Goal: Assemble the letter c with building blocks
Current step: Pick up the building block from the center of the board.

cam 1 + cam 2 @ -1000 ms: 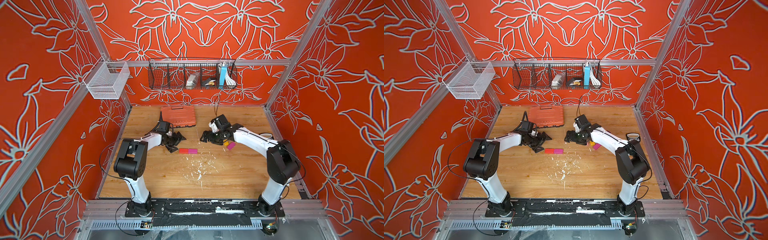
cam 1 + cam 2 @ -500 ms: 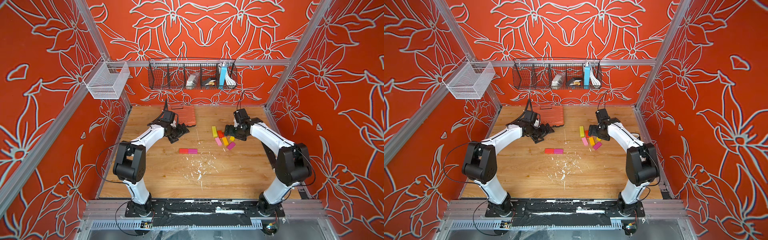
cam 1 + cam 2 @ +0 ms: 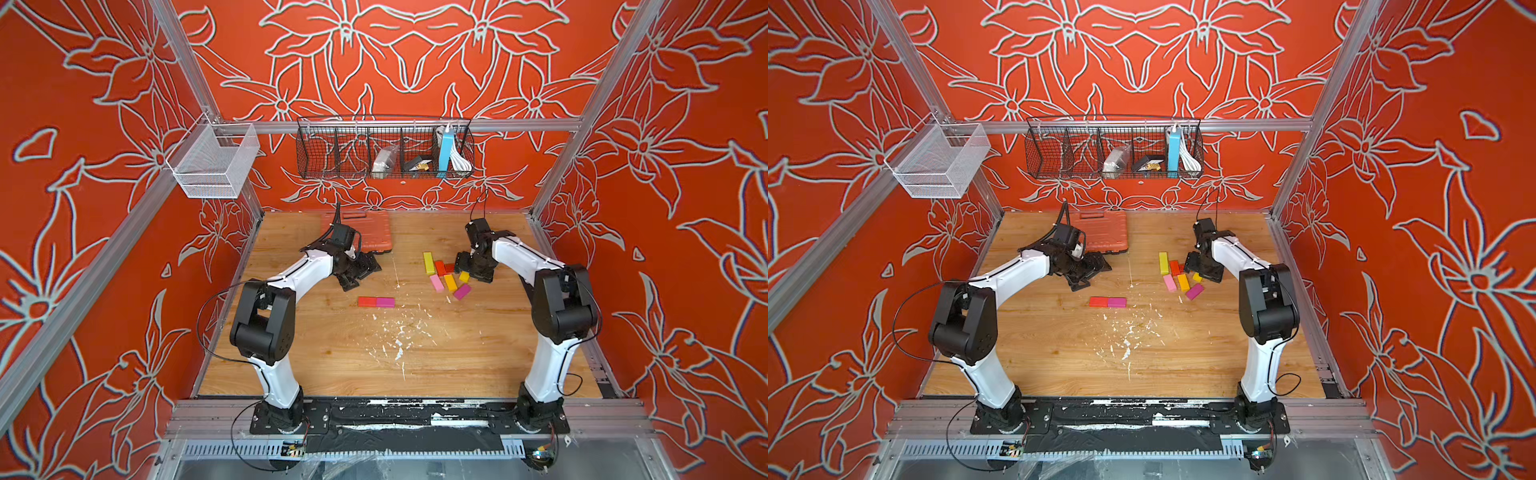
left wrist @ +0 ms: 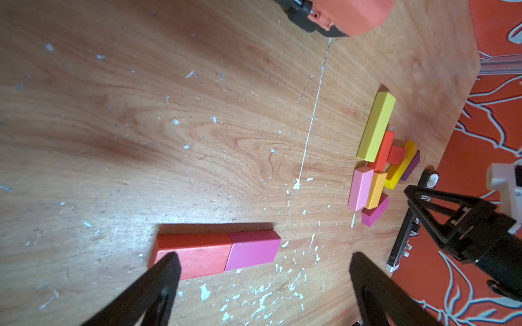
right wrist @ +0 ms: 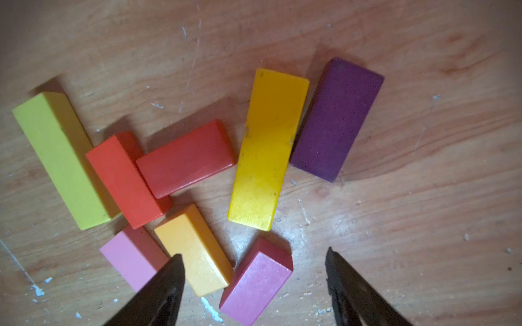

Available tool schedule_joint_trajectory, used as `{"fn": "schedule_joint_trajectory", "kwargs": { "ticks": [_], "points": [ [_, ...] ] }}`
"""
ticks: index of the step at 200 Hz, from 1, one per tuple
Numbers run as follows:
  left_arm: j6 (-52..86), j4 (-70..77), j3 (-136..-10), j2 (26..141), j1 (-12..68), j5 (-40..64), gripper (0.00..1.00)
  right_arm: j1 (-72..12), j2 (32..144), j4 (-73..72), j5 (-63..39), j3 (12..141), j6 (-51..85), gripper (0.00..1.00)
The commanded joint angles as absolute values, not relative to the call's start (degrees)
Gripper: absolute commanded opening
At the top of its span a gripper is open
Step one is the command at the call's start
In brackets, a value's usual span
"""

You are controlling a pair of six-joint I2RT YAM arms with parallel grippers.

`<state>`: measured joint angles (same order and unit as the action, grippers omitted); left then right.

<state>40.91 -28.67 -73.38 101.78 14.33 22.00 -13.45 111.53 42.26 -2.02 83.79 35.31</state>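
1. Left gripper [image 3: 362,275]: jaws wide apart, holding nothing; positioned at 11 o'clock from the red block [image 3: 367,301].
2. Red block and magenta block [image 3: 385,302] lie end to end, touching, near the table [image 3: 332,361] centre.
3. Eight loose building blocks [image 3: 450,282] cluster at 2 o'clock from that pair.
4. Right gripper [image 5: 253,252]: jaws apart, gripping nothing; a second magenta block [image 5: 255,285], at the cluster's 5 o'clock edge, lies in front of them untouched.

A red block [image 3: 367,301] and a magenta block [image 3: 385,302] lay end to end, touching, well apart from the rest. The others clustered loosely: a long lime-yellow block [image 5: 60,158] against an orange-red block [image 5: 124,177], a darker red block [image 5: 186,158], a long yellow block [image 5: 267,149] beside a purple block [image 5: 336,118], then a pink block [image 5: 131,258], an orange block [image 5: 195,248] and a second magenta block [image 5: 255,285].
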Motion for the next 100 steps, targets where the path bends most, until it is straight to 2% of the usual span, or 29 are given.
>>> {"fn": "schedule_joint_trajectory", "kwargs": {
  "ticks": [1,100],
  "points": [
    [40.4,-29.3,-73.4,103.1,14.5,22.7,0.95,-13.2,113.6,44.6,0.3,86.0,35.4,0.78],
    [40.2,-28.5,-73.9,104.9,14.5,23.8,0.95,-13.0,119.3,46.0,1.3,89.5,34.4,0.67]
  ]
}}
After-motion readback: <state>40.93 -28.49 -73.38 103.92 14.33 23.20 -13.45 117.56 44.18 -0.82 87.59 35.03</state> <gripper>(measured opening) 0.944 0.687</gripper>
